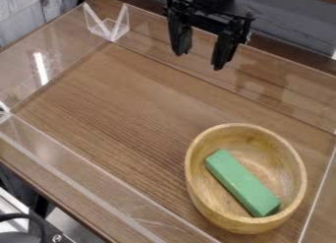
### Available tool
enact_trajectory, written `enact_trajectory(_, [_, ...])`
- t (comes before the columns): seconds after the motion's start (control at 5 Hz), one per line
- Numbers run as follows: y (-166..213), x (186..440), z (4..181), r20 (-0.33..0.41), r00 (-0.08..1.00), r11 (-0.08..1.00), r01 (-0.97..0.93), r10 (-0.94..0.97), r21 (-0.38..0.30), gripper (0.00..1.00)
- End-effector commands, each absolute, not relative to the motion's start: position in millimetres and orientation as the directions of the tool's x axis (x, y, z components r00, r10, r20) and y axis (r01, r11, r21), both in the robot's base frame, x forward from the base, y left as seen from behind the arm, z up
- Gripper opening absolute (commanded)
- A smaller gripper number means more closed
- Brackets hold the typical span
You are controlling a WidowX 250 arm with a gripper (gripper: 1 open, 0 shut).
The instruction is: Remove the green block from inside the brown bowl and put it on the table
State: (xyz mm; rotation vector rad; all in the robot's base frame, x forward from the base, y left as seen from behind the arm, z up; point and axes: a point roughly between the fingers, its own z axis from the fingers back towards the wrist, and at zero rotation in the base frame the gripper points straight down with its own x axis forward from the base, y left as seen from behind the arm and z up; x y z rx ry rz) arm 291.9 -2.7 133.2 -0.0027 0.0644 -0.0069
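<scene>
The green block [242, 181] lies flat inside the brown bowl [210, 146], slanting from upper left to lower right across its floor. The bowl sits on the table [118, 109] near the front right corner. My gripper [201, 45] hangs at the back of the table, well above and behind the bowl. Its dark fingers [176, 38] point down and stand apart, open, with nothing between them.
Low clear acrylic walls [39, 75] edge the tabletop on all sides. A clear folded acrylic piece [108, 24] stands at the back left corner. Wide bare wood lies left of the bowl.
</scene>
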Motion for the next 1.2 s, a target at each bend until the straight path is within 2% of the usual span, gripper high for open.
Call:
enact_trajectory(0.0, [-19.9, 273.5, 127.1, -0.082, 0.968, 0.970, -0.241, 0.239, -0.020, 1.00])
enact_trajectory(0.4, [-64.9, 233.2, 111.8, -0.091, 0.766, 0.765, -0.642, 0.636, -0.055, 1.00])
enact_trajectory(0.6, [-84.8, 225.9, 102.4, -0.093, 0.667, 0.663, -0.745, 0.739, -0.076, 1.00])
enact_trajectory(1.0, [-98.7, 224.0, 76.4, -0.114, 0.625, 0.618, -0.781, 0.772, -0.092, 1.00])
